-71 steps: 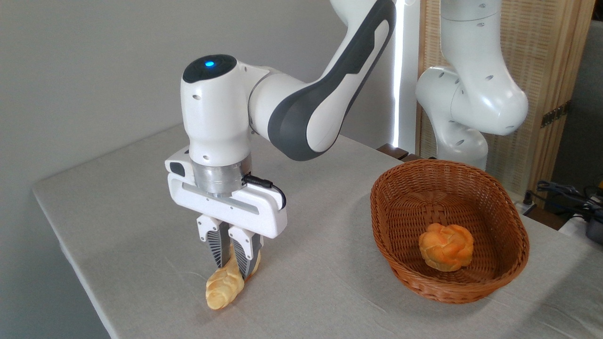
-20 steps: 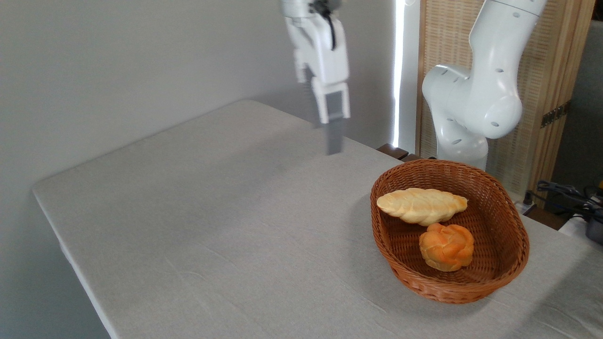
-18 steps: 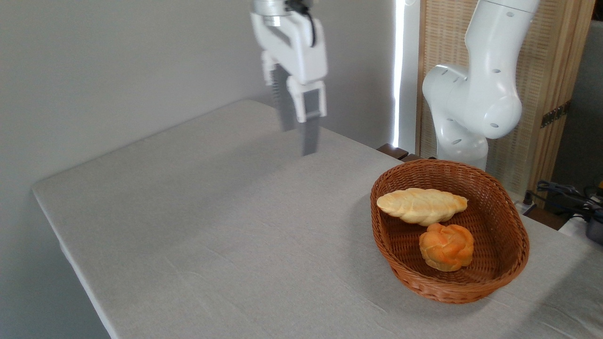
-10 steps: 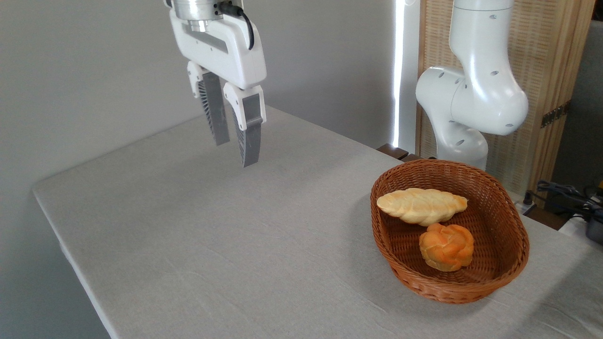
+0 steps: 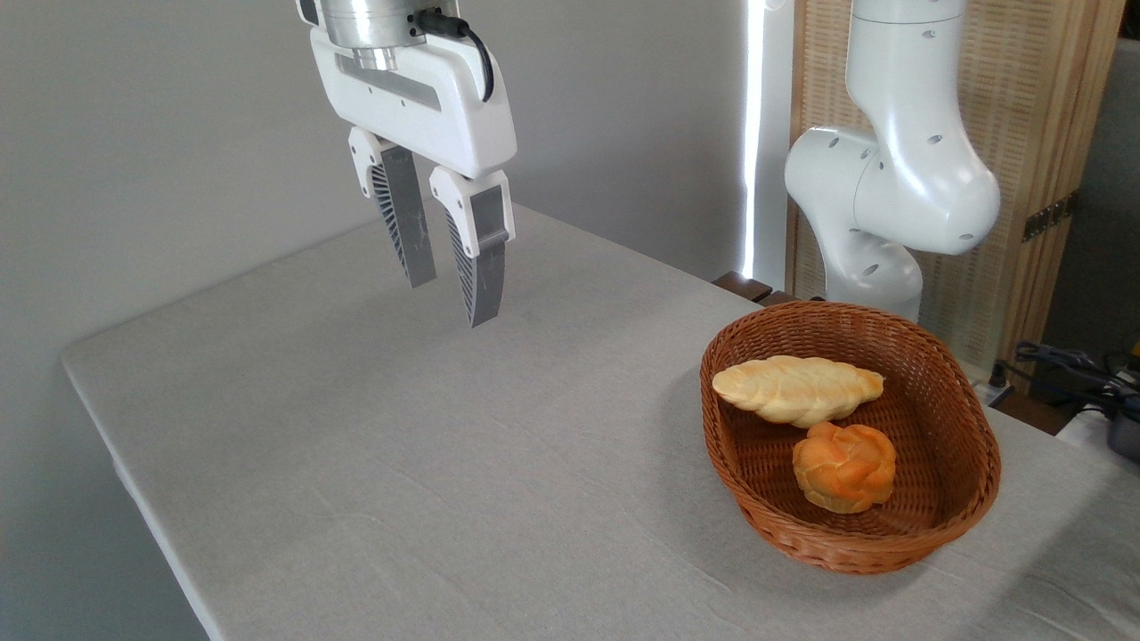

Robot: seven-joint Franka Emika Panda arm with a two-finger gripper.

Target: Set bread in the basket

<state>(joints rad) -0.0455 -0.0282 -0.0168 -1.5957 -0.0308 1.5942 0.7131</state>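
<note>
The braided bread now lies inside the wicker basket, propped on its far-left wall just behind the round bun, while the empty gripper, fingers apart, has swung well away over the bench, so the task looks finished.

White Panda arm, two-finger gripper.

Glossy white shells on the arm, rounded at the joints, with small dark screw recesses. The gripper had a white angular body under a brushed metal collar; a black cable plugged in at the side. Fingers were grey, ribbed and tapering, on white mounts.
</note>
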